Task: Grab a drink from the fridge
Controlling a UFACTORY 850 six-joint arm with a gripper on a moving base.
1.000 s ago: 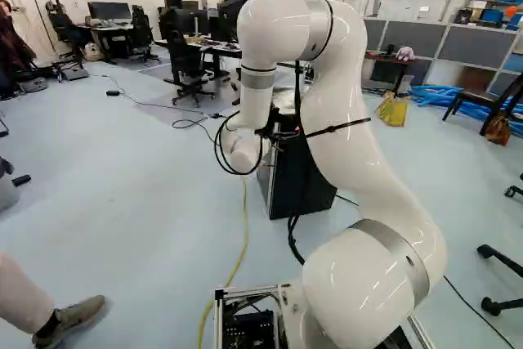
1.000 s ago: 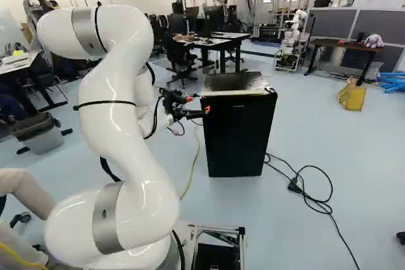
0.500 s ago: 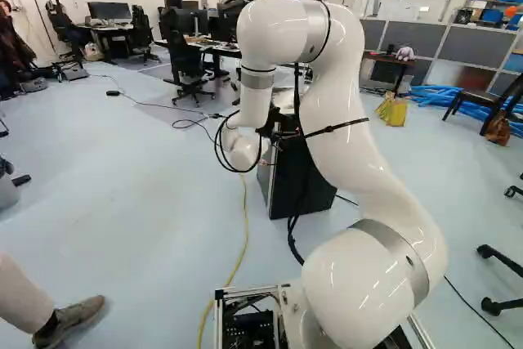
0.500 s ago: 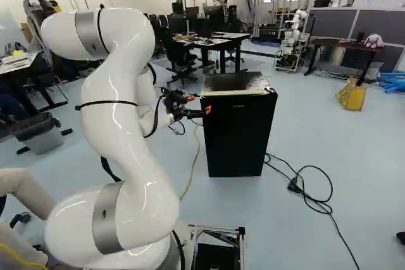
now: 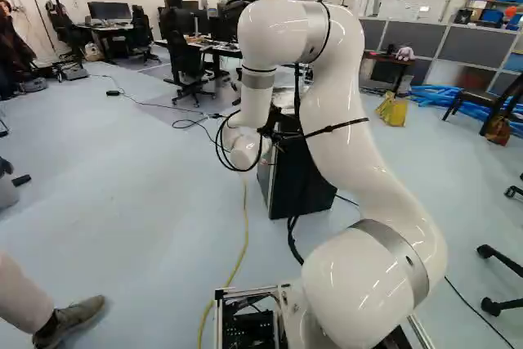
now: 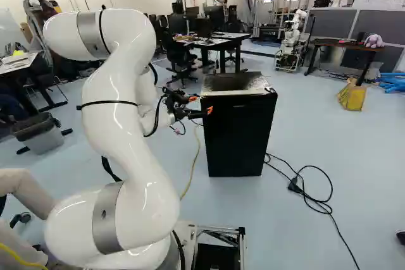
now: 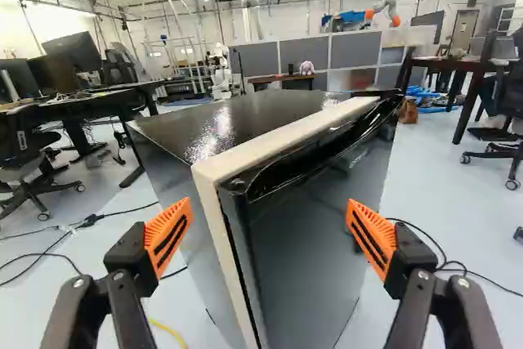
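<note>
My arm [image 6: 142, 181] is smooth and glossy, with duller, metal-looking bands [image 6: 107, 217]. My tool's [image 6: 200, 105] ridged pads [image 7: 167, 234] look like matt plastic. The fridge [image 7: 315, 255] shines smoothly; its pale edging [image 7: 278, 138] is duller.

- Your arm [image 6: 111, 124] rises from its lowest joint, arches over and drops to the wrist [image 5: 245, 149].
- Your tool [image 6: 200, 105] points forward, roughly level.
- Its two fingers stand wide apart, their orange pads [image 7: 169, 234] turned inward.
</note>
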